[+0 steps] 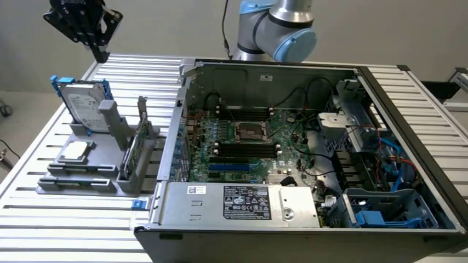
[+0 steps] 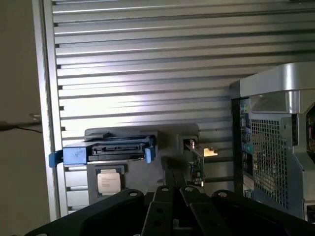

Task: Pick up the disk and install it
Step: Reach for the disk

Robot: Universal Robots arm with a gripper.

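**Disk parked in its stand, gripper high above**

The slatted metal table (image 1: 58, 230) carries an open computer case (image 1: 270, 74), whose near edge is cut off by the frame. At the exterior view's left, a grey stand (image 1: 80, 183) holds the disk (image 1: 84, 107) upright, its lower part hidden by a post. The gripper (image 1: 98, 55) hangs above it, partly cropped, fingers together and holding nothing. A pale wall lies behind.

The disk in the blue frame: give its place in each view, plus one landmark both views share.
Exterior view: the disk stands upright in the grey holder at the exterior view's left, apart from the open computer case.
Wrist view: the disk is seen edge-on, its blue frame spanning the holder, with the slatted table behind it.
Shared landmark: the small square chip lying on the holder beside the disk.
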